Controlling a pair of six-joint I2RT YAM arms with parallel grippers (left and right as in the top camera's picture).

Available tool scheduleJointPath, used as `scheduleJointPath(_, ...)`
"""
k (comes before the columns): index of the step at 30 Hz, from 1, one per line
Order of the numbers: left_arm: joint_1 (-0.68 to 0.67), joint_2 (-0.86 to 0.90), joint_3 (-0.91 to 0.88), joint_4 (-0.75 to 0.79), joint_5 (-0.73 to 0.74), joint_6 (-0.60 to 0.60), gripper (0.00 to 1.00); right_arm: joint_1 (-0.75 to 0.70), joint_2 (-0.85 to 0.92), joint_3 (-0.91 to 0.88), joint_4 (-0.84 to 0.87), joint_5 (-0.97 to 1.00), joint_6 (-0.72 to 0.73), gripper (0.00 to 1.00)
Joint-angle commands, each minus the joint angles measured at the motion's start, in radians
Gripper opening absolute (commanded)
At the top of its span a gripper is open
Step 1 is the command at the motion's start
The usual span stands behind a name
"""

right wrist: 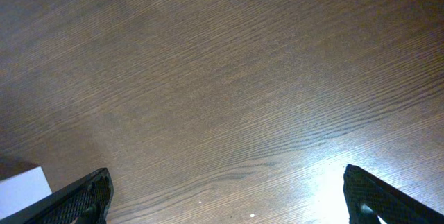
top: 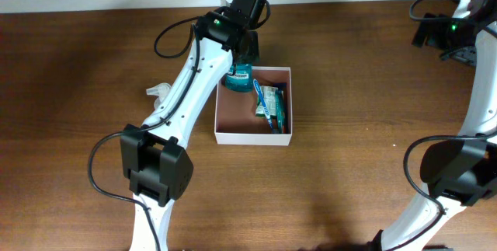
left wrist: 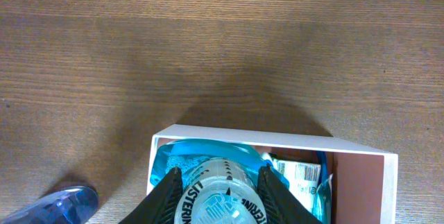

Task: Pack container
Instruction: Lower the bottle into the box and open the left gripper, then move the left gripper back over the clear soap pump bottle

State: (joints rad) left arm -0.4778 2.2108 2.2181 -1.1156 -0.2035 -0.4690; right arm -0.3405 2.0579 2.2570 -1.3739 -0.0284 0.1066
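Overhead, we see the white container [top: 237, 119] mid-table, toothbrush packets [top: 269, 103] inside, a clear plastic item [top: 158, 92] just beside. Left wrist: our left gripper [left wrist: 220, 174] pinches a Listerine bottle [left wrist: 220, 196] (teal) over the container's corner. Right wrist: right gripper [right wrist: 225, 175] spread wide above bare table [right wrist: 229, 64].

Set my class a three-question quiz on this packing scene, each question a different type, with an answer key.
1. True or false: the left gripper is shut on the teal bottle at a corner of the container.
2. Choose: the right gripper is A) open above the table, B) shut on the bottle, C) inside the container.
3. Fill in: the brand printed on the bottle reads ___.
Key: 1 true; 2 A; 3 Listerine.
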Motion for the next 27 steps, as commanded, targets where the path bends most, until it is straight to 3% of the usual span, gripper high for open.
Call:
scheduleJointPath(1, -0.006, 0.002, 0.023, 0.013, -0.03, -0.011, 0.46, -0.001, -0.02, 0.006, 0.0, -0.009, 0.007, 0.99)
scheduleJointPath(4, -0.006, 0.002, 0.023, 0.013, -0.03, -0.008, 0.59, -0.001, -0.02, 0.006, 0.0, -0.01, 0.007, 0.98)
scheduleJointPath(14, 0.004, -0.013, 0.064, 0.0, -0.035, 0.131, 0.64, -0.001, -0.02, 0.006, 0.0, -0.009, 0.007, 0.99)
scheduleJointPath(19, 0.037, -0.036, 0.169, -0.034, -0.132, 0.131, 0.65, -0.001, -0.02, 0.006, 0.0, -0.009, 0.007, 0.98)
scheduleJointPath(24, 0.101, -0.06, 0.256, -0.073, -0.186, 0.13, 0.74, -0.001, -0.02, 0.006, 0.0, -0.009, 0.007, 0.99)
scheduleJointPath(27, 0.15, -0.077, 0.274, -0.122, -0.186, 0.13, 0.87, -0.001, -0.02, 0.006, 0.0, -0.009, 0.007, 0.99)
